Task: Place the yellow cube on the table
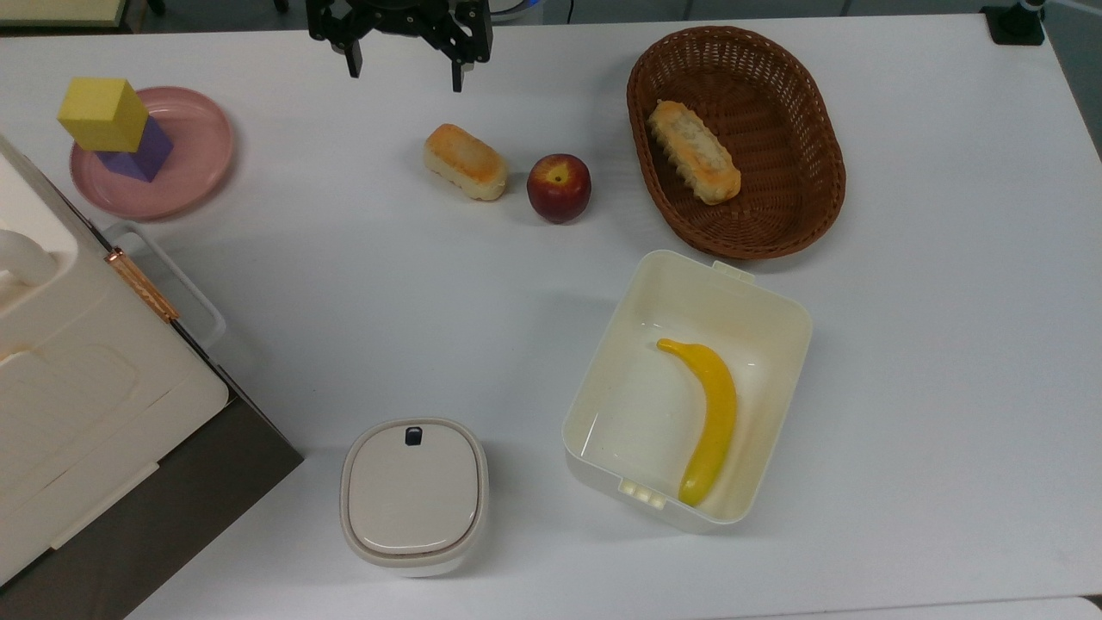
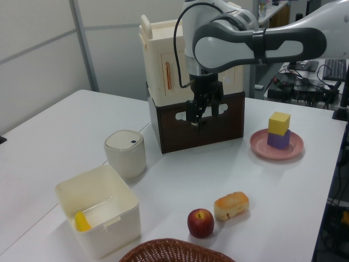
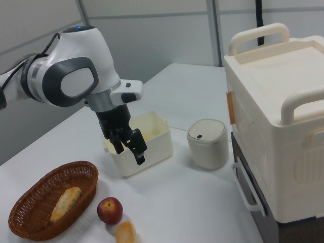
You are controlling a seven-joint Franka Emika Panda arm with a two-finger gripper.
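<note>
1. Your top view looks straight down on the surface point(image 1: 930, 344), taking in nearly all of it, with the arm's end entering at 12 o'clock.
2. Your left view sits low beyond the wicker basket point(image 2: 169, 251), facing across toward the cream container point(image 2: 180, 60).
3. Your right view looks from the opposite side, close beside that container.
4. All three share the basket, apple point(image 1: 559, 188) and lidded pot point(image 1: 413, 495).

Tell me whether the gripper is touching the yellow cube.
Apart. In the top view the open gripper hangs well to the right of the yellow cube, with bare table between them.
</note>
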